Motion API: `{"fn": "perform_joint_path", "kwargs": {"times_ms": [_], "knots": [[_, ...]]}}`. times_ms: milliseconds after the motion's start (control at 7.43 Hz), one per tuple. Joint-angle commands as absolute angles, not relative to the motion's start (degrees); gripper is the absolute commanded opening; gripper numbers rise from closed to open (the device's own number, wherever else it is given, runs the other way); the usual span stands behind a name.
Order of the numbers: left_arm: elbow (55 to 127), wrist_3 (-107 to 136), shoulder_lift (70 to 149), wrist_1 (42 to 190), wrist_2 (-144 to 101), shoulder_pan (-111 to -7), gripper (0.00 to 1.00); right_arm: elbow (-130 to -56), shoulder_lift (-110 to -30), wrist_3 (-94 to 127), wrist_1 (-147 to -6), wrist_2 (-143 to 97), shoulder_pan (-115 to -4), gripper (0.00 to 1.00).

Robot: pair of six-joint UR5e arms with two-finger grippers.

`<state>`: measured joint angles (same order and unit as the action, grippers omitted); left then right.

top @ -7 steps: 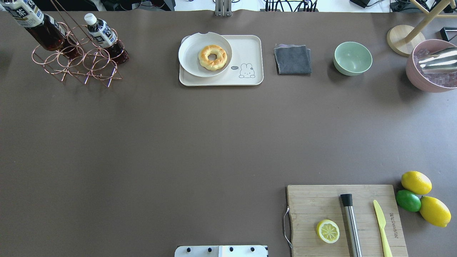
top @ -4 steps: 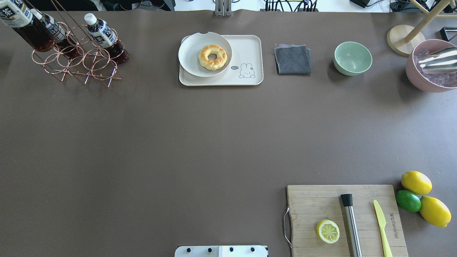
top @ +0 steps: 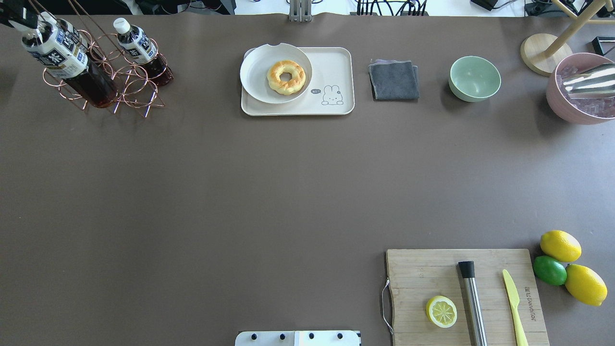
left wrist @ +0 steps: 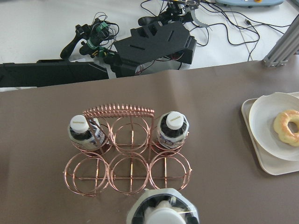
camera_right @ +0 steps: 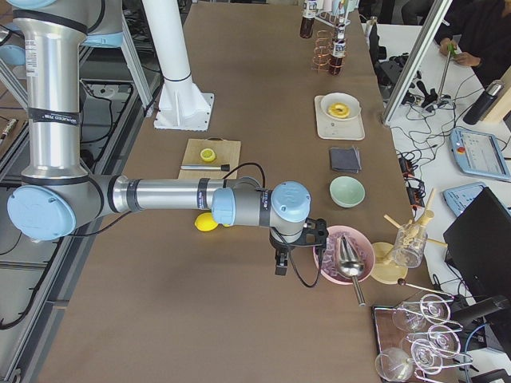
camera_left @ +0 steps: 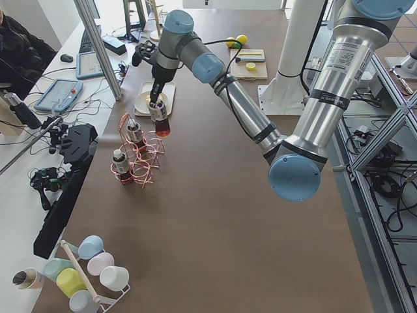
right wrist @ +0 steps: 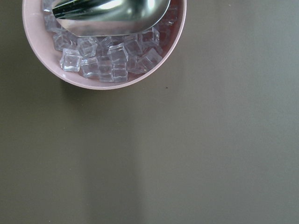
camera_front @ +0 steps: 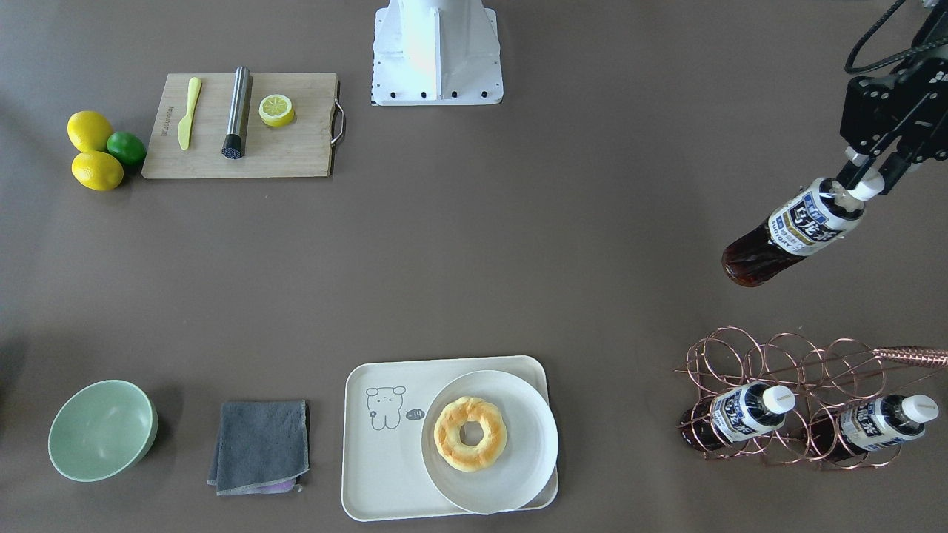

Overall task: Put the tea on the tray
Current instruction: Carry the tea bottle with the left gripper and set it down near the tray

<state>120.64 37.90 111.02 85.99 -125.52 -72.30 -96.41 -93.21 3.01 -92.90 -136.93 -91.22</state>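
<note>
**One tea in the claw, two more in the rack**

You have three bottles. The tea (camera_front: pixel 791 231) hangs tilted in the air near the copper rack (camera_front: pixel 785 363), cap up, well apart from the tray (camera_front: pixel 385 466). The left claw (camera_front: pixel 859 185) is closed tight on its white cap. A second bottle (camera_front: pixel 740 413) and a third bottle (camera_front: pixel 881 426) sit in the rack.

You have one tray, one round plate (camera_front: pixel 518 474) on it, and one donut (camera_front: pixel 470 433) on the plate. The plate covers the tray's half nearest the rack. The half with the little drawing is bare.

You also have one grey cloth (camera_front: pixel 259 444), one green bowl (camera_front: pixel 100 429), one wooden board (camera_front: pixel 296 155), two whole lemons (camera_front: pixel 89 129), one lime (camera_front: pixel 127 146) and one pink bowl (top: pixel 559 103) of ice. The right claw (camera_right: pixel 279 262) hangs beside the pink bowl. You cannot tell if it is wide or narrow.

The rack and the tray stand well apart along the far edge, with brown surface (top: pixel 288 192) showing between them. Past that edge is a white desk (left wrist: pixel 42 28) with cables.
</note>
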Motion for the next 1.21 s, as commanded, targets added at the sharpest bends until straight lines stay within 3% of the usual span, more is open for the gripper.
{"fn": "perform_joint_path", "kwargs": {"times_ms": [0, 269, 1077], "knots": [[121.3, 45.8, 116.7, 81.7, -119.4, -64.4, 0.00, -96.0, -93.0, 3.0, -92.9, -136.8, -91.1, 1.00], [121.3, 47.7, 126.3, 69.8, -113.5, -58.8, 0.00, -95.9, -93.0, 3.0, -92.9, -136.6, -91.2, 1.00], [114.6, 69.9, 139.7, 69.4, -94.5, -33.9, 0.00, -95.9, -93.4, 3.0, -92.9, -136.7, -91.2, 1.00]]}}
